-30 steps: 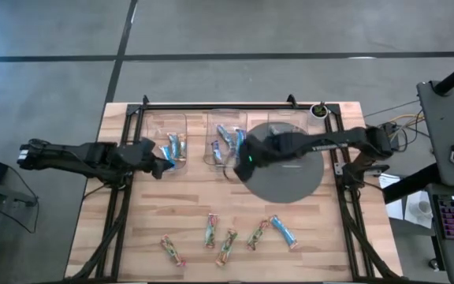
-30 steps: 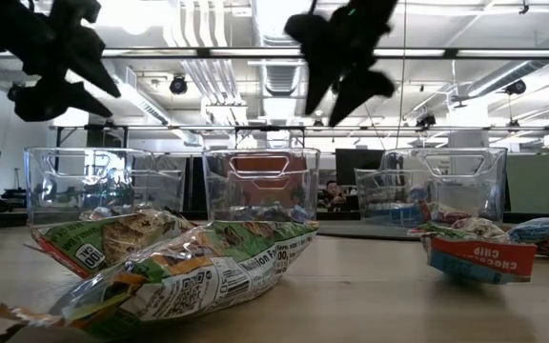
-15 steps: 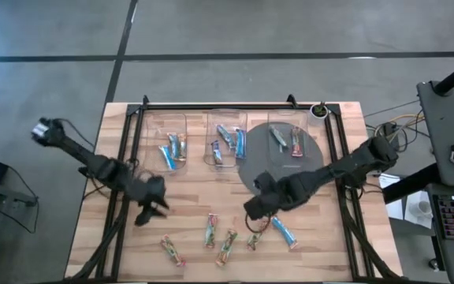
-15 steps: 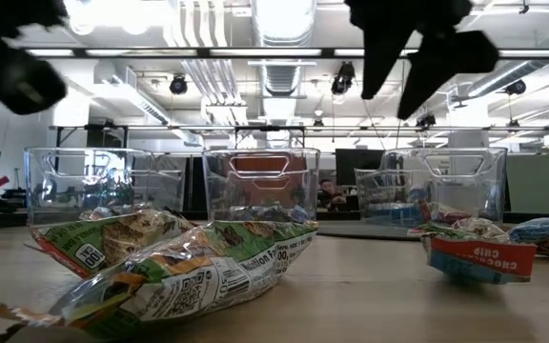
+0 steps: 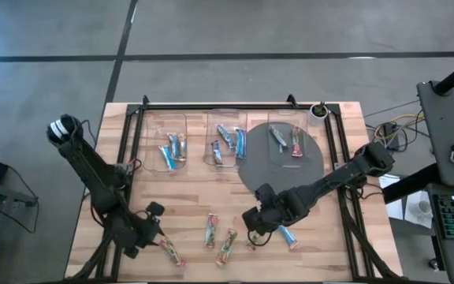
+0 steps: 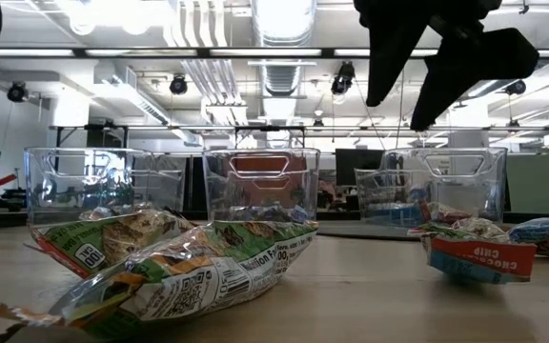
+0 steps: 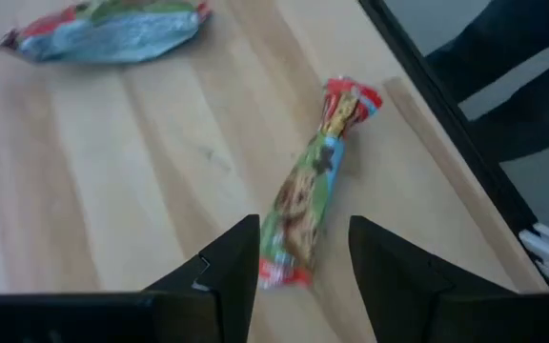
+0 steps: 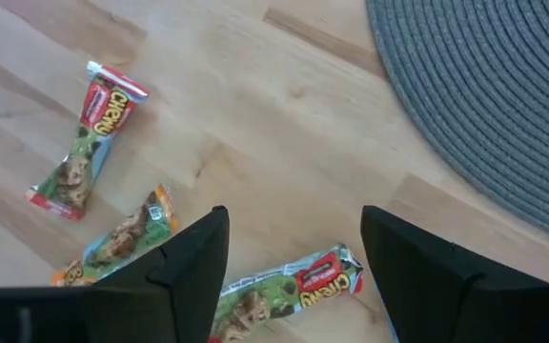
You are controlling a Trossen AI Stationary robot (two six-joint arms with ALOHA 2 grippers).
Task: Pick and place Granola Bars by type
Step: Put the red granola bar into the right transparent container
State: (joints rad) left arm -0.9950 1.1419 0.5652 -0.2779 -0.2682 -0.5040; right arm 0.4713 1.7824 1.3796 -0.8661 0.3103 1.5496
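Observation:
Several granola bars lie loose near the table's near edge. They are a tan/green bar [image 5: 172,251] at the left, two more [image 5: 210,230] [image 5: 227,246], one [image 5: 258,237] partly under my right gripper, and a blue bar [image 5: 284,233]. My left gripper [image 5: 156,229] hovers open just short of the left bar [image 7: 308,200], whose near end lies between the fingers [image 7: 236,272]. My right gripper [image 5: 252,226] is open above a tan/green bar [image 8: 289,286], which lies across the gap between its fingers [image 8: 193,272]. In the low view, the right gripper [image 6: 403,95] hangs high above the table.
Three clear bins [image 5: 172,118] [image 5: 227,118] [image 5: 288,118] stand along the far side with bars in them. The right one stands on a round grey mat [image 5: 310,177]. Black frame rails [image 5: 119,197] run down both table sides. More bars [image 8: 89,138] [image 8: 122,238] lie close by the right gripper.
Both arms have swung from the bins toward the table's near edge. The left gripper went from beside the left bin to the near-left bar. The right gripper went from the middle bin to the bars near the middle of the near edge. The bars stayed put.

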